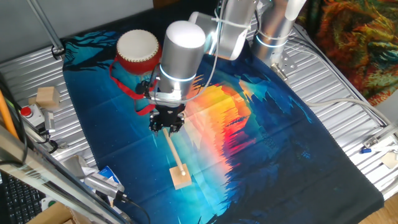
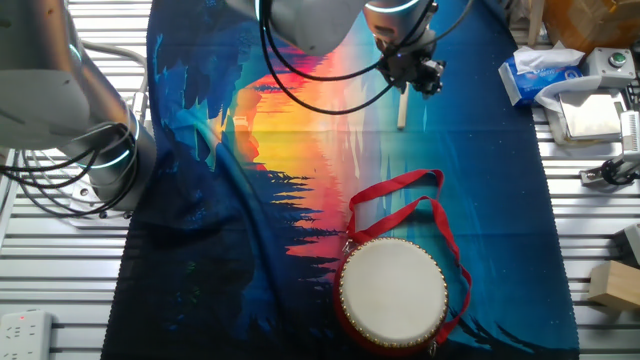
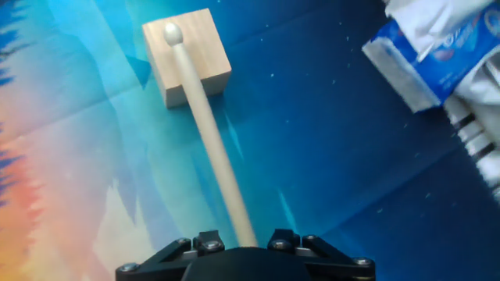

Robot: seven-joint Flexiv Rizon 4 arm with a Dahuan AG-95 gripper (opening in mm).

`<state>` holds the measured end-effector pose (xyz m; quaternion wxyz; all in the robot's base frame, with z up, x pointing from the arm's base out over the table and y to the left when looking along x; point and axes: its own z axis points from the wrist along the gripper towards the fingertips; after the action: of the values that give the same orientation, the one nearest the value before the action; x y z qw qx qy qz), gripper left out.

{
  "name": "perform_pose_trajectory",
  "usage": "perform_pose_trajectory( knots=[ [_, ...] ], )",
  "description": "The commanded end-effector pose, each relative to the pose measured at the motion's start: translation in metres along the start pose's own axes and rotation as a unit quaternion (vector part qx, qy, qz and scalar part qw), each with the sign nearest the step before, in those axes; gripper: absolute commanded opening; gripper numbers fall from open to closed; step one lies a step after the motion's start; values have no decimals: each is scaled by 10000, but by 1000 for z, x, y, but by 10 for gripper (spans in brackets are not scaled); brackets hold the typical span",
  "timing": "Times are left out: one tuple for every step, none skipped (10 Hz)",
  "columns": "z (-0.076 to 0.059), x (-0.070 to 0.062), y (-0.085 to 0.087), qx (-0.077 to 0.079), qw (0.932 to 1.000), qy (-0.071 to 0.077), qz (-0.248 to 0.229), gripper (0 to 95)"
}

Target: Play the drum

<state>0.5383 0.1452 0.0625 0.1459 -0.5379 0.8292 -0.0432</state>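
The drum (image 1: 138, 51) has red sides and a cream head; it stands at the far left of the printed cloth, near right in the other fixed view (image 2: 392, 292), with its red ribbon strap (image 2: 400, 205) loose beside it. A wooden drumstick (image 1: 174, 152) lies on the cloth with its tip on a small wooden block (image 1: 181, 177). In the hand view the stick (image 3: 211, 133) runs from the block (image 3: 187, 55) down between my fingers. My gripper (image 1: 166, 124) is low over the stick's handle end, well away from the drum. Its jaws stand either side of the stick with small gaps.
A blue-and-white tissue pack (image 3: 430, 47) lies at the cloth's edge near the stick. A second tan wooden block (image 1: 46, 96) sits on the metal table off the cloth. A red button box (image 1: 26, 112) and cables are at the left edge.
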Motion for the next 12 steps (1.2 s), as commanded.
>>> perform_pose_trajectory(
  knots=[
    [-3,0,0,184,9998,-69,-27,380],
    [-2,-1,1,197,9998,-82,-19,380],
    [-1,-3,3,209,9998,-57,37,380],
    [-1,-3,3,198,9998,-23,76,380],
    [-1,-2,2,187,9998,-20,59,380],
    [-2,-2,2,176,9998,-14,14,380],
    [-2,-1,2,167,9999,-18,2,380],
    [-2,-1,2,170,9999,-12,2,380],
    [-2,-1,1,168,9999,-18,16,380],
    [-2,-1,1,116,9999,15,21,380],
    [-2,-1,1,-46,10000,82,18,380],
    [-2,-1,1,-238,9996,123,18,380]
  ],
)
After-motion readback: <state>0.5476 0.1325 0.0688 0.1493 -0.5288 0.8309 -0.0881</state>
